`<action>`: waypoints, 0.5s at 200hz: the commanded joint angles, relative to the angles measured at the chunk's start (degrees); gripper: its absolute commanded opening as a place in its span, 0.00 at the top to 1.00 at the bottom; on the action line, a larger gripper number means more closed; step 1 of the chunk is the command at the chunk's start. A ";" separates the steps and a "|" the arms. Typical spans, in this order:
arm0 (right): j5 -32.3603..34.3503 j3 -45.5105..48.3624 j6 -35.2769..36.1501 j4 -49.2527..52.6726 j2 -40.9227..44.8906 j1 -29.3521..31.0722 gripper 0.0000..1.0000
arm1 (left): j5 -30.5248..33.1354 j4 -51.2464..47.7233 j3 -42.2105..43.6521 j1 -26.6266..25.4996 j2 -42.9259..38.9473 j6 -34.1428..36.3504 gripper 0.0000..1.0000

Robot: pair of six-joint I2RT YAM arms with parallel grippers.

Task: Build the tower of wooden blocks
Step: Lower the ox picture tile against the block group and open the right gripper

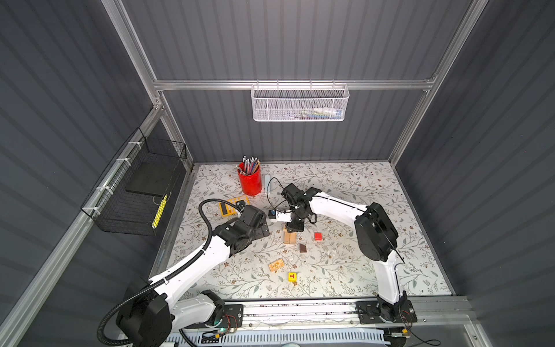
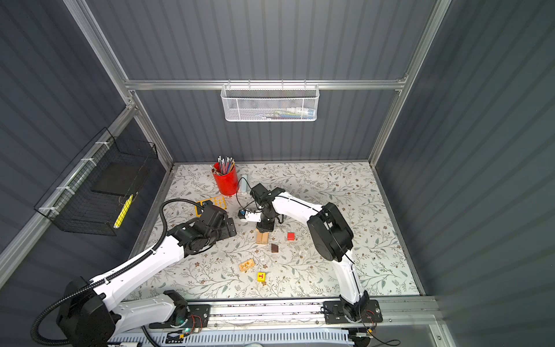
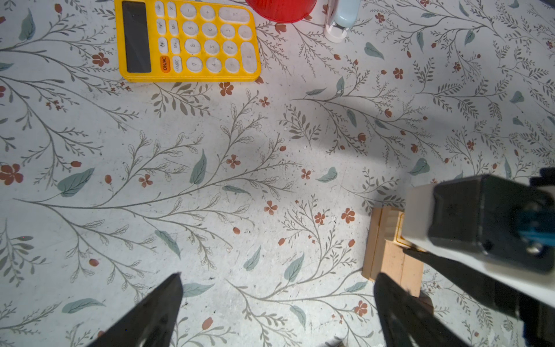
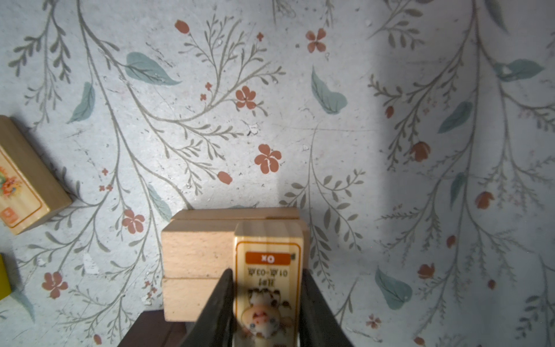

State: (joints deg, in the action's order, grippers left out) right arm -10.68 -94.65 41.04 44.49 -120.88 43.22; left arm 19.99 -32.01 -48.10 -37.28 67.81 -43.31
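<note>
Before the red pencil cup (image 1: 250, 181), clamps the likely light, stiff ox block (image 4: 267, 240) by its long sides in the right gripper (image 4: 267, 279) over the wood block tower (image 4: 195, 255), with left gripper (image 3: 277, 279) gaping empty.

We find the wood block tower (image 1: 289, 238) capped by the right end effector (image 4: 266, 279), clamped on a printed block (image 4: 268, 240). Red cube (image 1: 318, 236) and brown wedge (image 1: 302, 248) crowd its right-arm side. On its left-arm side the bench (image 3: 210, 150) lies bare up to the left end effector (image 3: 277, 275).
</note>
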 commanded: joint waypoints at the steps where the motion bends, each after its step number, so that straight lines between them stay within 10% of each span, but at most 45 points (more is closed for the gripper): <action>1: -0.18 1.02 0.44 0.77 -0.59 0.20 0.71 | 1.36 -1.57 -0.25 0.36 -0.85 -0.72 0.01; 100: -2.23 0.43 -1.20 0.94 2.68 0.28 0.50 | 1.63 -1.65 -0.85 0.37 -0.77 -0.20 0.01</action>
State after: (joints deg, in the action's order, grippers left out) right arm -11.22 -94.28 40.86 44.75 -120.79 43.27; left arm 20.32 -32.18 -48.10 -37.28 67.81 -43.31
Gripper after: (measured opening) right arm 0.479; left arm 0.992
